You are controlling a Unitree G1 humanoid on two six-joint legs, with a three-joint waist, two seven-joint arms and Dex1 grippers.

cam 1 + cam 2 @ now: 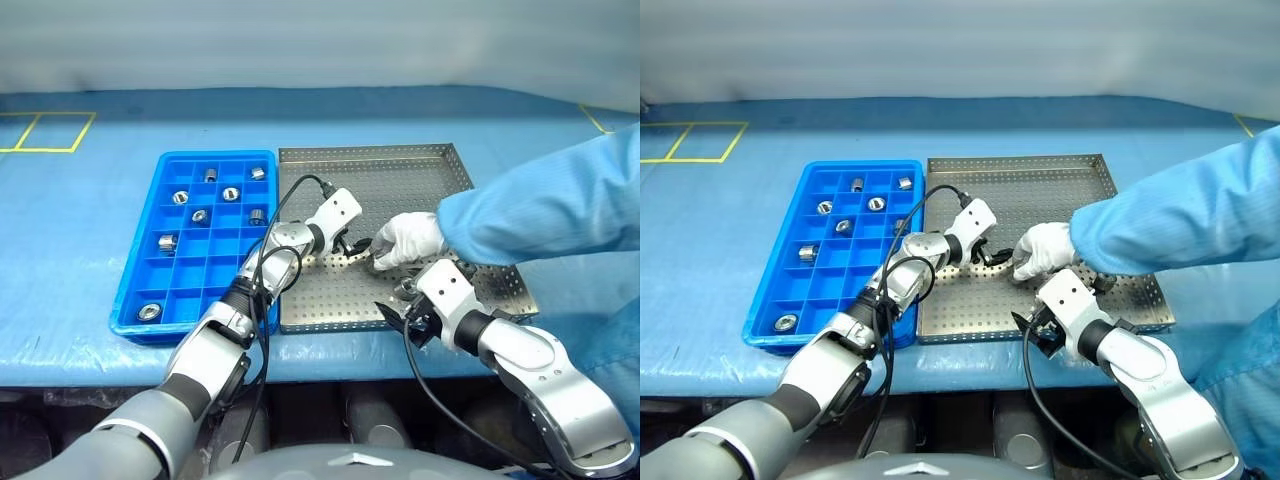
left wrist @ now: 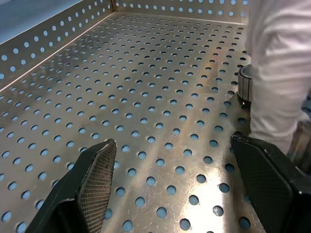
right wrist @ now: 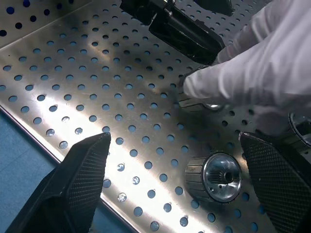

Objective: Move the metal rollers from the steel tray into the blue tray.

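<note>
Clearly the step in hand is picking a roller off the steel tray [image 1: 400, 165], and a person's gloved hand [image 1: 408, 240] is in the way: its fingers press on one roller [image 3: 194, 103] just beside the left hand [image 1: 349, 246], whose fingers stand apart with nothing between them over bare perforated floor. Better to hold off until the glove withdraws, then come down with one finger on each curved side. The right hand [image 3: 175, 184] is also spread wide and empty, and a second roller [image 3: 214, 177] stands on the steel tray between its fingers — the easier pick. That roller stands on its end, long axis square to the tray floor, bore facing up, so it won't roll; close across the ribbed wall, not the ends. Several rollers already sit in compartments of the blue tray [image 1: 150, 255], just beside the steel tray — which way those ones point is, I think, mixed, though they are too small to be sure.
</note>
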